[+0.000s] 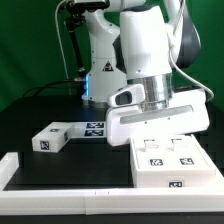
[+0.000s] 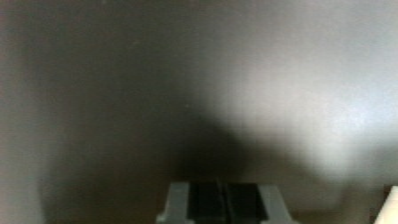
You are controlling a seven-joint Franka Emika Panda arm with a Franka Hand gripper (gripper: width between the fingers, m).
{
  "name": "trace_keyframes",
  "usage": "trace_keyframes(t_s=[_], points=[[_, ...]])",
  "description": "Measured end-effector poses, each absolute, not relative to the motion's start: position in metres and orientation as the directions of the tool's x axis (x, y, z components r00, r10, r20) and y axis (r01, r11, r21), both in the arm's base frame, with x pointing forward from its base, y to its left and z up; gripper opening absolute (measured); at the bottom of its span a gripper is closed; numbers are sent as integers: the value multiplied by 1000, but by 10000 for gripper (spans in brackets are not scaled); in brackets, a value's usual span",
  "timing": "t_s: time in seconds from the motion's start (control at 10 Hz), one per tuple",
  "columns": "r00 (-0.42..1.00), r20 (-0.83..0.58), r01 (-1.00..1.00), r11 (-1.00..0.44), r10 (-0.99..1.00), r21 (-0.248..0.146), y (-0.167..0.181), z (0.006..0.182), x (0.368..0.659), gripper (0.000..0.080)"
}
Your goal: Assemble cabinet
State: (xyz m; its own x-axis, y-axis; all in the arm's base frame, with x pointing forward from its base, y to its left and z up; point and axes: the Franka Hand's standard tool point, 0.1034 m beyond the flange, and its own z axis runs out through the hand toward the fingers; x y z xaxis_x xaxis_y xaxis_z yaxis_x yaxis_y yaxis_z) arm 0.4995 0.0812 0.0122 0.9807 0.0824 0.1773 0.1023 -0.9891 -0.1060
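The white cabinet box [image 1: 172, 162] stands on the black table at the exterior view's right, with black-and-white tags on its top and front. My gripper [image 1: 160, 138] hangs down just behind the box's far edge, and its fingertips are hidden there. In the wrist view the gripper [image 2: 221, 206] shows two pale fingers [image 2: 183, 207] close together with only dark pads between them. A blurred grey surface fills the rest of that view. A loose white tagged cabinet block [image 1: 55, 138] lies at the exterior view's left.
A flat white tagged piece [image 1: 96, 127] lies to the right of the loose block, near the robot's base [image 1: 100, 70]. A low white rail [image 1: 60, 178] edges the table's front. Black table shows between the block and the box.
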Motion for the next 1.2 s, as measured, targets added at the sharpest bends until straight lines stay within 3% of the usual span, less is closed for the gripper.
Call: trace_keyframes(t_s=[0.2,0.7,1.2], points=[[978,176,126,-988,109,-91,77,42,500,2],[973,180,159,-985,144,-73,73,96,516,2],[974,175,160,-984,145,-74,74,98,518,2]])
